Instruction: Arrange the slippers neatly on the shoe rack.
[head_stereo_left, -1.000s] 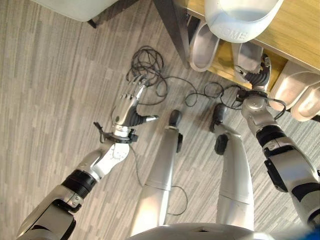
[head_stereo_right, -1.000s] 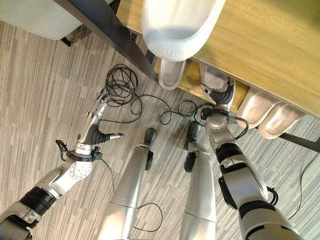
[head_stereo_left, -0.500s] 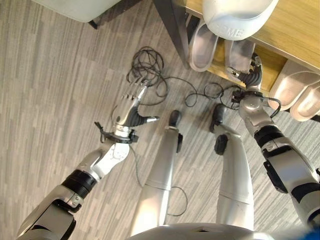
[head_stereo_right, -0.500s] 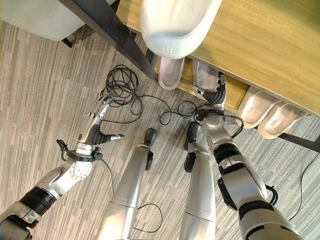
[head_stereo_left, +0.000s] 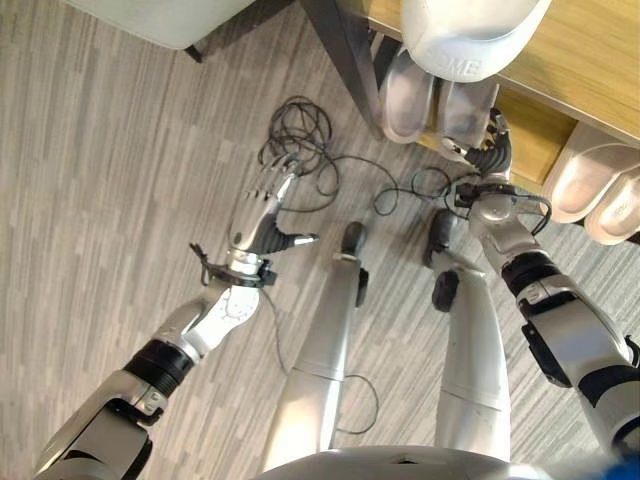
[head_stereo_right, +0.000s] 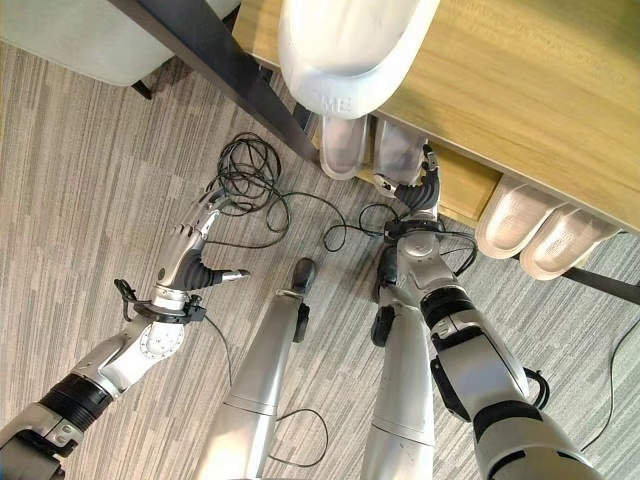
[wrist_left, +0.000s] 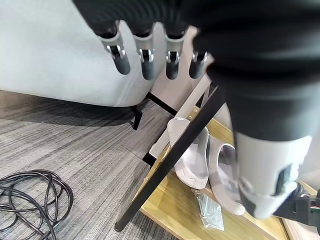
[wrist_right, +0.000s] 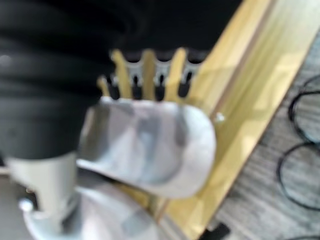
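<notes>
Slipper at my right hand, low on the rack.

My right hand has its fingers spread open against the right side of a slipper on the lower shelf of the rack; the slipper's long axis runs straight ahead of my fingers, into the rack. Its mate lies just beside it, on the side toward my left arm, roughly parallel. I judge a nudge that way would close the pair. My left hand hangs open over the floor, well apart, so the right is far nearer.
</notes>
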